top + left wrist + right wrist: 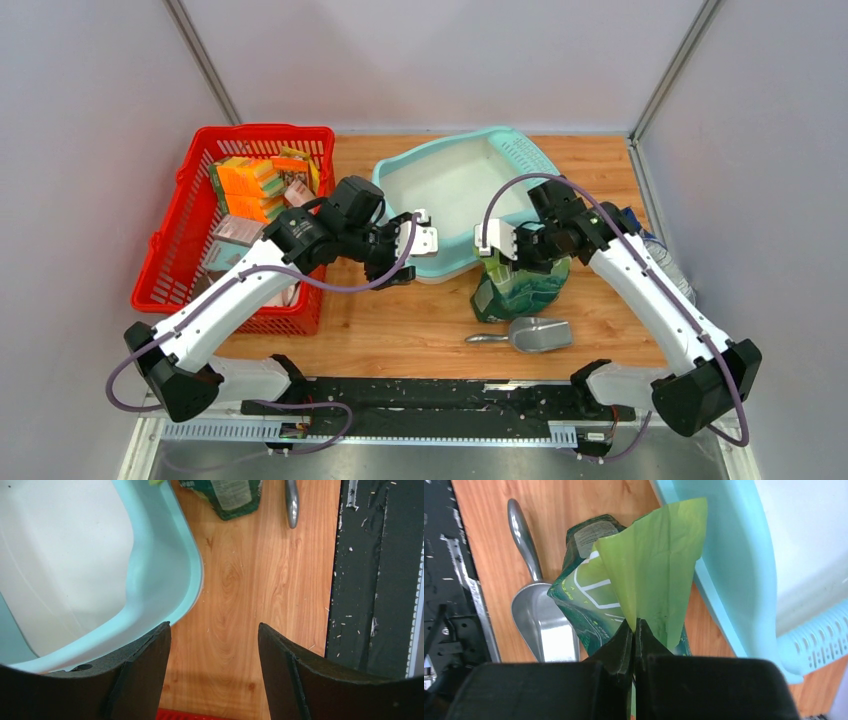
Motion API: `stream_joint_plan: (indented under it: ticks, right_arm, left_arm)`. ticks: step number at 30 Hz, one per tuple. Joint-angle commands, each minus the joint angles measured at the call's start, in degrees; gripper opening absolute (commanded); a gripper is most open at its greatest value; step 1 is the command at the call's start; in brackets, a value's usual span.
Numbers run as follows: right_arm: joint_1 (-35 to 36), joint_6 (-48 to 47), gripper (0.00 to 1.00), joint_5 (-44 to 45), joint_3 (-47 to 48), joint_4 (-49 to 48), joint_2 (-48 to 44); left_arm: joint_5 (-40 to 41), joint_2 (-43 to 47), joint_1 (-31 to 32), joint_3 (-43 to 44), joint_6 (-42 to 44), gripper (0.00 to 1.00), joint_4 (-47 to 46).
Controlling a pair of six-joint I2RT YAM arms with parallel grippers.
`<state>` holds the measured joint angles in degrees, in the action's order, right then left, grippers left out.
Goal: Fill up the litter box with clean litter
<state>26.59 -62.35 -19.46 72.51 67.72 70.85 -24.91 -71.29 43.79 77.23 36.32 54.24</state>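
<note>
While my right pincer (634, 626) was clamped shut on the top flap of the green bag (651, 565), just beside the litter box (450, 190) on the bench (400, 312), my left pincer (214, 630) hung open over that box's near corner; a metal scoop (540, 334) lay near the bag.

Surfaces: litter box (167, 555) smooth plastic, soft sheen. worktop (240, 605) wood-grain, satin, possibly laminate. scoop (531, 615) grey metal, dull polish. bag (649, 570) glossy printed film, creased. basket (165, 250), worktop's left edge, red plastic mesh.
</note>
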Motion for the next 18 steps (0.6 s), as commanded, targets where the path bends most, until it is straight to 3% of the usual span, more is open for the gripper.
stream_joint_plan:
  ticks: [1, 2, 3, 6, 8, 11, 18]
  right_arm:
    - [0.6, 3.2, 0.02, -2.7, 3.2, -5.4, -1.4]
    - [0.7, 3.7, 0.10, -2.1, 3.1, -5.7, -1.4]
    - [0.7, 6.6, 0.36, -1.2, 3.7, -6.0, -1.3]
    - [-0.7, 12.0, 0.66, -3.5, 11.7, -3.6, -1.6]
    - [-2.2, 11.6, 0.73, -4.7, 18.8, -0.2, -1.3]
    - [-3.5, 6.4, 0.77, -5.5, 21.1, 7.1, -1.7]
    - [-4.8, -10.3, 0.74, 1.3, 4.0, 10.0, -8.6]
  left_arm:
    - [-0.7, 1.8, 0.3, -0.2, 0.1, 0.73, -0.6]
    - [-0.7, 1.9, 0.2, -0.2, -0.1, 0.72, -0.9]
    - [-0.7, 1.9, 0.2, -0.2, -0.3, 0.73, -1.1]
    - [-0.9, 2.0, 0.2, -0.2, -0.4, 0.73, -1.2]
    - [-1.3, 1.9, 0.2, -0.2, -0.3, 0.72, -1.6]
    - [-3.2, 1.0, 0.2, 0.6, -1.1, 0.73, -2.8]
    - [-8.1, -2.8, 0.3, 1.8, -3.4, 0.73, -8.2]
